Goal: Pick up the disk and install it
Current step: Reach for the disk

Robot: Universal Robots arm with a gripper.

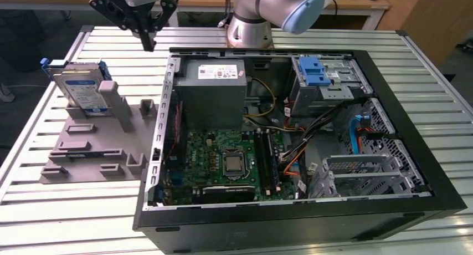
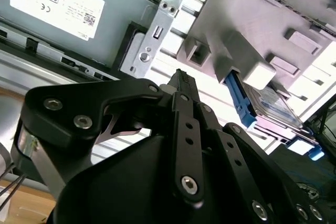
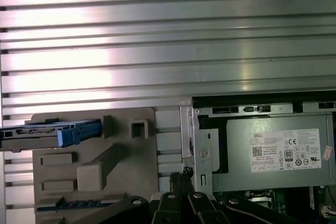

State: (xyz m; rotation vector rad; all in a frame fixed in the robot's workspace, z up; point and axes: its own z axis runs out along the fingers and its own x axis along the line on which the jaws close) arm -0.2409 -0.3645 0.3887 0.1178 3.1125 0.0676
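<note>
The disk (image 1: pixel 81 90) stands on edge in a grey holder (image 1: pixel 96 149) at the exterior view's left, its white-and-blue label and blue carrier frame showing. My gripper (image 1: pixel 150 44) hangs above the table between the holder and the open computer case (image 1: pixel 414 172), shut with nothing in it. It is apart from the disk, toward the exterior view's right of it. In both wrist views the fingertips (image 2: pixel 181 77) (image 3: pixel 184 174) are pressed together, with the disk (image 2: pixel 273 100) (image 3: pixel 50 132) off to one side in its slot.
The case lies open on the slatted metal table (image 1: pixel 66 210). Inside are a grey power supply box (image 1: pixel 210 88), a green motherboard (image 1: pixel 221 161), loose cables and a drive cage with a blue ribbed latch (image 1: pixel 314 72). The arm's base (image 1: pixel 247 27) stands behind the case.
</note>
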